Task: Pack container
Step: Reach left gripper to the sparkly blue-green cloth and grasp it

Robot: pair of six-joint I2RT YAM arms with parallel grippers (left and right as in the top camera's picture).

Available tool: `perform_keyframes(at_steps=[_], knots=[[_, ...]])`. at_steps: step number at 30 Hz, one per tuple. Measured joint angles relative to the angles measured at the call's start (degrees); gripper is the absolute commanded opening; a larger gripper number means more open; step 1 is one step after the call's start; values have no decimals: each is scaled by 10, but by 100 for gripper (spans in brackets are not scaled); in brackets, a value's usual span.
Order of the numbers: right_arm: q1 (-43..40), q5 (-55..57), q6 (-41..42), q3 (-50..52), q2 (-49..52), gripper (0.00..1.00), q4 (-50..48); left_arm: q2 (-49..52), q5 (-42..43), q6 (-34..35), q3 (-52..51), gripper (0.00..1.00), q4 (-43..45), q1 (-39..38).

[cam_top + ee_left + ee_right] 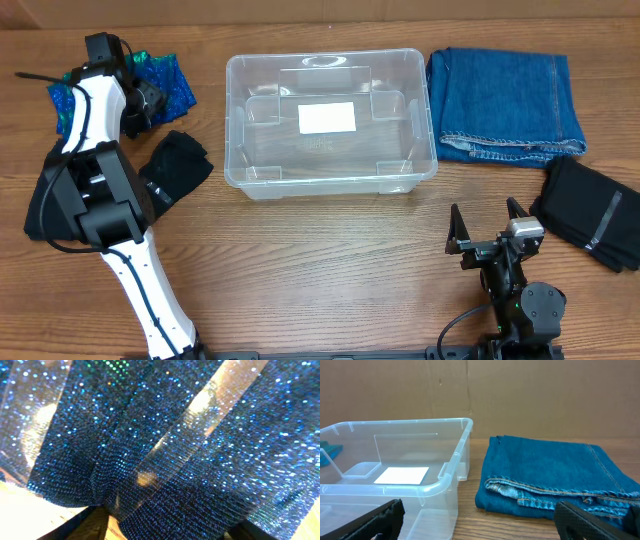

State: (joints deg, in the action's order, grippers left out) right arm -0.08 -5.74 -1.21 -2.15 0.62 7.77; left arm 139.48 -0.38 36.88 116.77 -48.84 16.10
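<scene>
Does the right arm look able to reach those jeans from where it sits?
Probably yes. The right gripper is open and faces the jeans, with only bare table between them. The container stands off to one side and the black cloth to the other, neither in the path.

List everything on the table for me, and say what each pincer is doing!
container: middle of table, empty, white label on its base
jeans: folded, right of the container
sparkly blue cloth: far left corner
black cloths: one beside the left arm, another at the right edge
left pincer: at the sparkly blue cloth, grip unclear
right pincer: open, holding nothing
</scene>
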Motion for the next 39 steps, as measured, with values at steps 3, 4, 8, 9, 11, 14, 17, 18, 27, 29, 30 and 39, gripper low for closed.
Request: perform_keyframes(at_steps=[3,4,8,9,11,14,17,18,27,29,30,39], knots=[[0,0,0,0,0,100,0,1,-24,-30,0,76,1,0],[0,0,0,0,0,100,0,1,-32,-42,0,80,3,0],[0,0,0,0,0,100,0,1,-44,-106,0,87,7,0],[0,0,0,0,0,100,0,1,-44,-123,0,90,7,0],[0,0,0,0,0,100,0,1,-44,-150,2,92,1,0],[0,0,0,0,0,100,0,4,-44,-196,35,93,-47,-4],[0,0,0,0,0,100,0,7,-44,-268,116,100,-96,-20],[0,0,0,0,0,100,0,7,-44,-285,131,100,-98,-25],[0,0,0,0,0,100,0,13,-46,-472,159,95,-69,-59],[0,0,0,0,0,100,0,16,-49,-483,156,93,-68,-59],[0,0,0,0,0,100,0,16,-53,-488,153,93,-64,-59],[0,0,0,0,0,100,0,20,-59,-522,47,84,-16,-52]])
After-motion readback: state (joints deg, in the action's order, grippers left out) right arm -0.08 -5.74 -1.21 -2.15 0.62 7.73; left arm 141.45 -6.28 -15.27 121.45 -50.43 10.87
